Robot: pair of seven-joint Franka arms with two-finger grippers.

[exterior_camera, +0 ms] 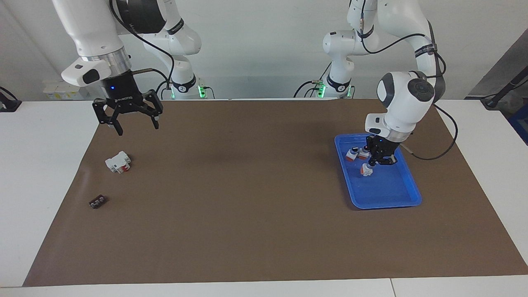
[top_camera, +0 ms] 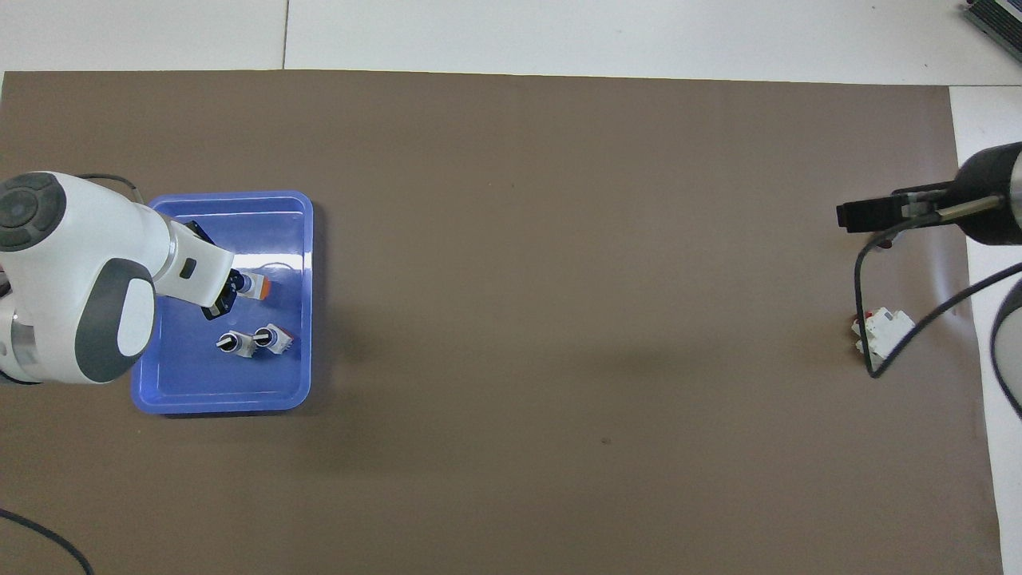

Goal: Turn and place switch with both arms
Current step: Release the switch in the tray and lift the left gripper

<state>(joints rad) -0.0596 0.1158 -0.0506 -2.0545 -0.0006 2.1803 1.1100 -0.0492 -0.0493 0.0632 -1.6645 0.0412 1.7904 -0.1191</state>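
A switch [exterior_camera: 366, 169] is being lowered into the blue tray [exterior_camera: 406, 198] by the clenched left tool [exterior_camera: 370, 163] for placement, while the right tool [exterior_camera: 136, 124] is being held released over the bench's corner.

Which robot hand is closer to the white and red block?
The right gripper. It hangs open over the brown mat near the white-and-red block. The left gripper is at the table's other end, holding a switch over the blue tray.

Pale lettering stands on the black body of the right gripper [exterior_camera: 133, 123], but it cannot be read.
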